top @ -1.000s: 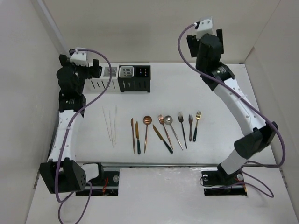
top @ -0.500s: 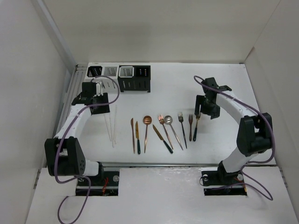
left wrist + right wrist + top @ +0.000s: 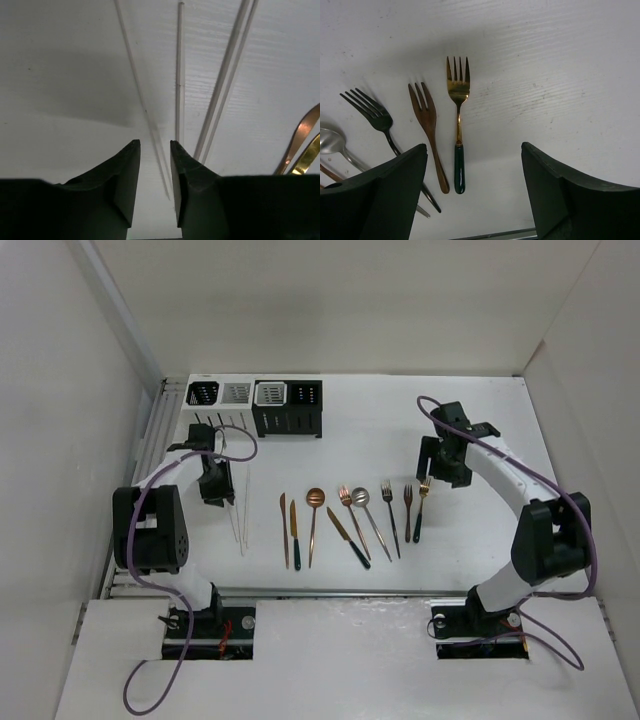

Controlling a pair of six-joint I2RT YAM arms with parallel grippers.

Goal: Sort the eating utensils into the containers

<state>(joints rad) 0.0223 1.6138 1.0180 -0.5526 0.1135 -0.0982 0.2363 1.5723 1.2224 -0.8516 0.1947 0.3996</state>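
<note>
Utensils point(image 3: 350, 512) lie flat in one row on the table point(image 3: 400, 410), on the arm-base side of the containers point(image 3: 255, 405) and well apart from them. Knives, spoons and forks sit side by side in front of and to the right of the black caddies, and the chopsticks point(image 3: 238, 508) lie in front of the white pair. None is in a caddy yet, so I judge the sorting barely begun.

The chopsticks look thin, light and stiff, and lying flush on the table they offer little to grab. One would likely roll or skid unless pinched squarely across its shaft, near the middle so it does not tip. The metal pieces look heavier, smooth and slippery. The narrow neck or handle seems the place to take hold, not the bowl or tines.

The left gripper point(image 3: 153, 145) is low at the table in front of the white caddies. Its jaws are a narrow slot apart with one chopstick point(image 3: 142, 102) running through the gap, and no contact shows. The right gripper point(image 3: 474, 147), farther right of the caddies, stands wide apart and empty above the gold fork point(image 3: 458, 120). In the wrist view the fork's dark handle lies between the jaws, with the copper fork point(image 3: 431, 135) just beside it.
</note>
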